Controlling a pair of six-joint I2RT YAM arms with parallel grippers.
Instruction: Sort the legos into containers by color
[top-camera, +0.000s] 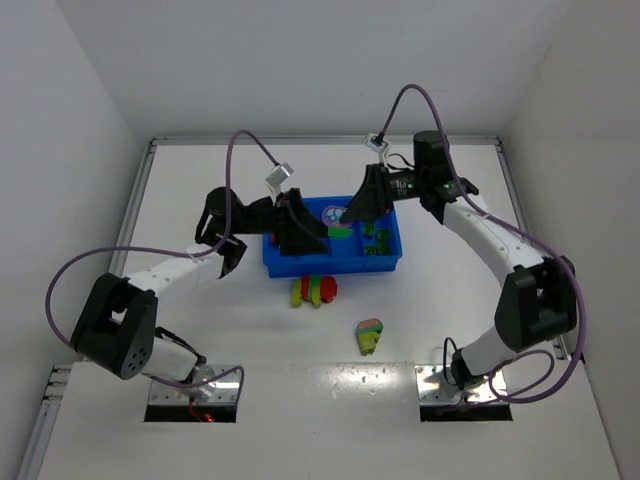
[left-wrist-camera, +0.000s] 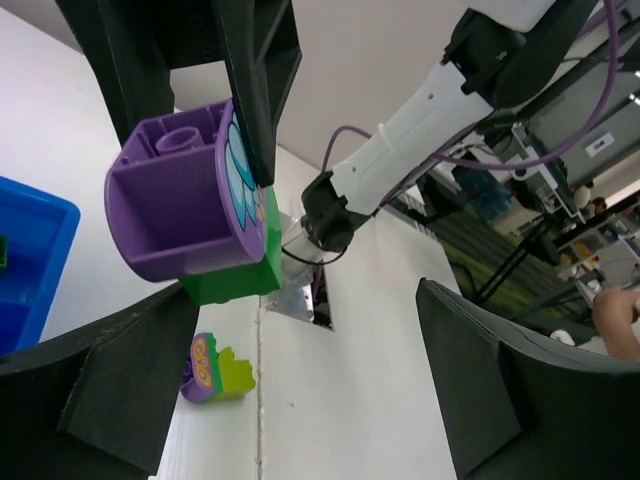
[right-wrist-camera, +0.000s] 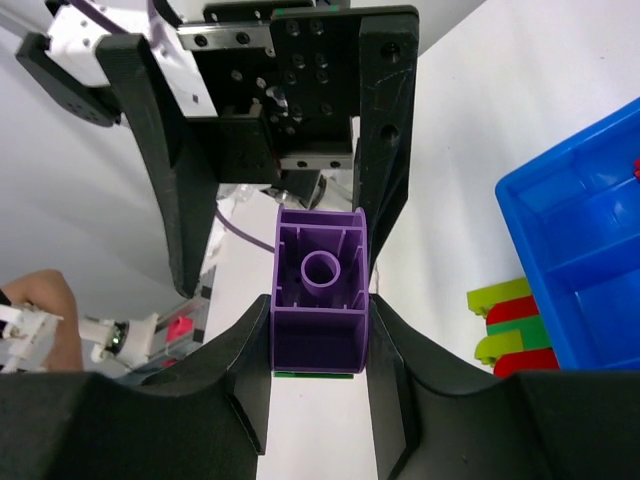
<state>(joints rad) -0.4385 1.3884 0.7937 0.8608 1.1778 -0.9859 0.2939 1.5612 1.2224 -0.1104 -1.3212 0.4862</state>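
My right gripper (right-wrist-camera: 320, 322) is shut on a purple brick (right-wrist-camera: 320, 275) with a green brick stuck under it, held in the air. In the top view the right gripper (top-camera: 347, 211) and this cluster (top-camera: 333, 213) hang over the blue tray (top-camera: 392, 263). My left gripper (top-camera: 300, 233) faces it, open and empty. In the left wrist view the cluster (left-wrist-camera: 190, 205) sits just past my wide-open left gripper (left-wrist-camera: 310, 300), beside one finger. Green bricks (top-camera: 378, 238) lie in the tray's right compartments. A yellow-green and red cluster (top-camera: 313, 290) lies in front of the tray.
A purple, green and yellow-green cluster (top-camera: 369, 335) lies on the white table nearer the arm bases; it also shows in the left wrist view (left-wrist-camera: 215, 368). The tray's corner (right-wrist-camera: 580, 250) and the red cluster (right-wrist-camera: 510, 330) show in the right wrist view. White walls enclose the table.
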